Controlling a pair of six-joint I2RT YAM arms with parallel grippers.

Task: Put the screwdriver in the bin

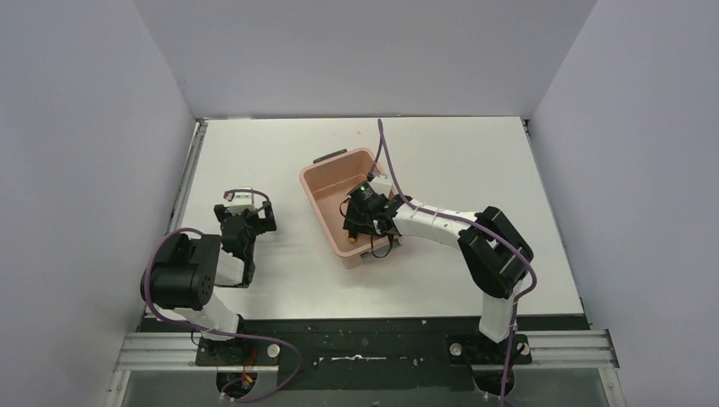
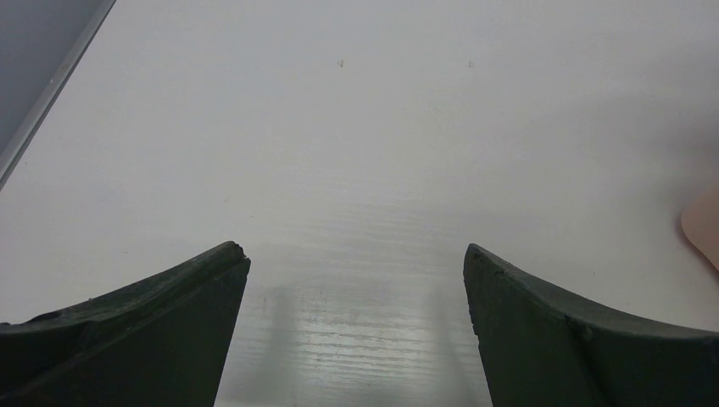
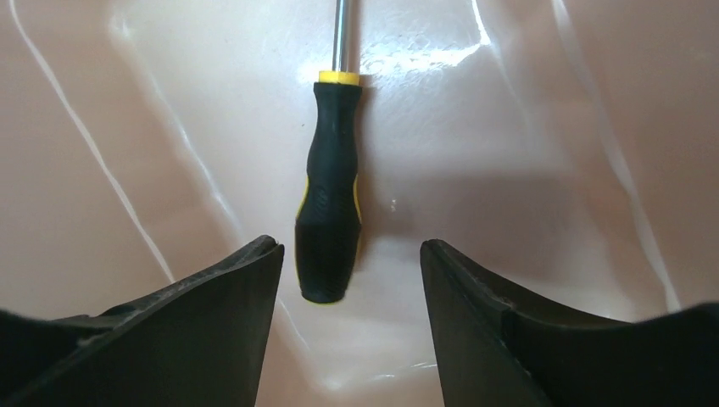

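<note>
The screwdriver [image 3: 331, 186], with a black and yellow handle and a thin metal shaft, lies on the floor of the salmon-pink bin [image 3: 526, 153]. My right gripper [image 3: 349, 248] is open just above the handle's butt and touches nothing. In the top view the right gripper [image 1: 363, 219] hangs inside the bin [image 1: 320, 188] and hides the screwdriver. My left gripper [image 2: 356, 254] is open and empty over bare table; in the top view the left gripper [image 1: 246, 216] sits left of the bin.
The bin stands at an angle in the middle of the white table [image 1: 475, 170], a grey handle [image 1: 331, 157] at its far end. A corner of the bin [image 2: 705, 229] shows at the right edge of the left wrist view. Grey walls close three sides.
</note>
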